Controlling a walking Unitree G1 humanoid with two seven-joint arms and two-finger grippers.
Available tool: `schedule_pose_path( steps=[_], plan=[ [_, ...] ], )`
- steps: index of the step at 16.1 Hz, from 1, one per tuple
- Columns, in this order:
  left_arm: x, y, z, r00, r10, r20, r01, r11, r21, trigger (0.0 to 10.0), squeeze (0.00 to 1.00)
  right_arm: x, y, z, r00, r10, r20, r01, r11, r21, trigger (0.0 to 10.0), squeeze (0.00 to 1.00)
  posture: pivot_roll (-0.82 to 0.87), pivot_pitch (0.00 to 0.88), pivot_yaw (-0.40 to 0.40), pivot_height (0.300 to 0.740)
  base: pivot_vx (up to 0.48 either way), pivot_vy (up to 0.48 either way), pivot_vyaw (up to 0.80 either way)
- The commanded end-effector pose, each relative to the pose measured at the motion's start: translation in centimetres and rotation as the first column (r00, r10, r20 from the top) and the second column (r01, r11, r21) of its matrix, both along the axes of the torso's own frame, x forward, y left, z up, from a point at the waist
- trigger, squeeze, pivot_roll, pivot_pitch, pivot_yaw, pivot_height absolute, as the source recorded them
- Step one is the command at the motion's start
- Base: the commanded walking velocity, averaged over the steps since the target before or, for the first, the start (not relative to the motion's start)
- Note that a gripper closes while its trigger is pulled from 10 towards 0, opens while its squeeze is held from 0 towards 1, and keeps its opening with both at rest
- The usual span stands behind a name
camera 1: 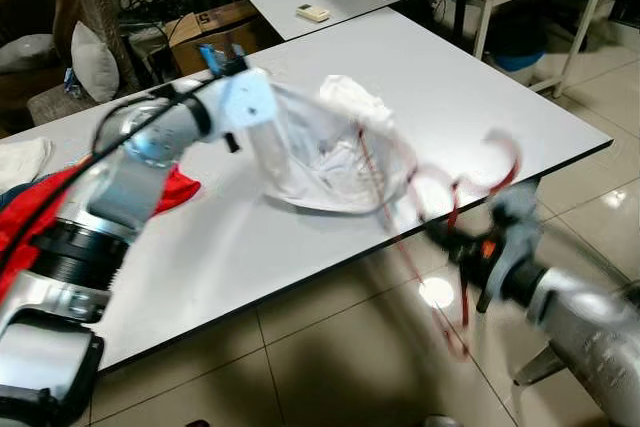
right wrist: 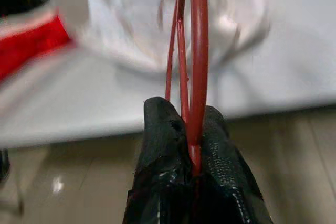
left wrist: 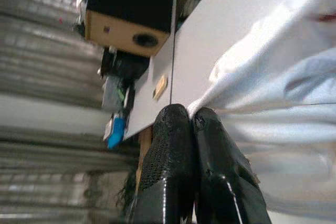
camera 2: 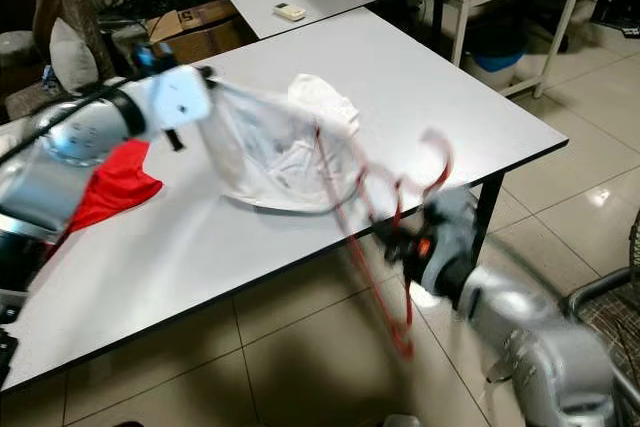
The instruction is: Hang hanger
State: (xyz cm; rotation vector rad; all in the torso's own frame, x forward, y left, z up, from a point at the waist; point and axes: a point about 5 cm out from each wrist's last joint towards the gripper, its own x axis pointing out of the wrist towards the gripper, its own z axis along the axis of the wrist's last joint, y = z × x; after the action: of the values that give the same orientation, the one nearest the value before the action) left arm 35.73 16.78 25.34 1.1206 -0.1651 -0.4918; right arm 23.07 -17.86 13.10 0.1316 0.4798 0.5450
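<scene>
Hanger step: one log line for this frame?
left claw shut on white garment | right claw shut on red hanger | hanger beside table edge

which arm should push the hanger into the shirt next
Right, probably: the right gripper is shut on the thin red wire hanger off the table edge, while the left gripper pinches the white cloth garment up off the grey table.

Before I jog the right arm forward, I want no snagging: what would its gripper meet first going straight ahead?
Probably the white garment on the table's edge; the red hanger it grips already leads there. Depth is uncertain.
</scene>
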Motion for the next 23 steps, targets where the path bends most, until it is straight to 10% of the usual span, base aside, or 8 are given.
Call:
schedule_pose_path(
  steps=[1,5,8,17,21,23],
  plan=[
    [0.2,1.4,1.6,0.997,0.055,0.052,-0.055,0.998,-0.003,0.0,0.00,-0.4,0.5,-0.5,0.999,0.037,-0.038,-0.038,0.999,-0.037,10.0,0.00,-0.12,0.000,0.170,0.740,0.000,0.000,0.00],
    [0.0,0.5,1.8,0.998,0.011,0.061,-0.010,1.000,-0.021,0.0,0.00,0.4,0.7,0.7,0.999,-0.015,0.048,0.013,0.999,0.046,10.0,0.00,-0.12,0.000,0.178,0.740,0.000,0.000,0.00],
    [-0.3,-0.5,1.5,0.997,-0.078,0.004,0.078,0.996,-0.035,0.0,0.00,2.6,0.2,3.9,0.959,-0.202,0.199,0.140,0.948,0.284,10.0,0.00,-0.12,0.000,0.185,0.740,0.000,0.000,0.00],
    [-1.4,-2.1,-0.7,0.975,-0.186,-0.120,0.173,0.979,-0.111,0.0,0.00,5.6,6.0,3.1,0.978,-0.186,-0.090,0.194,0.680,0.707,10.0,0.00,-0.08,0.000,0.191,0.740,0.000,0.000,0.00],
    [-4.2,-1.5,-4.4,0.822,-0.333,-0.462,0.323,0.941,-0.102,0.0,0.00,8.3,6.5,4.6,0.959,-0.240,-0.154,0.255,0.479,0.840,10.0,0.00,-0.06,0.000,0.197,0.740,0.000,0.000,0.00],
    [-4.7,-1.4,-4.5,0.784,-0.364,-0.504,0.337,0.930,-0.147,0.0,0.00,8.8,6.7,4.5,0.950,-0.260,-0.174,0.282,0.473,0.834,10.0,0.00,-0.06,0.000,0.196,0.740,0.000,0.000,0.00]
  ],
)
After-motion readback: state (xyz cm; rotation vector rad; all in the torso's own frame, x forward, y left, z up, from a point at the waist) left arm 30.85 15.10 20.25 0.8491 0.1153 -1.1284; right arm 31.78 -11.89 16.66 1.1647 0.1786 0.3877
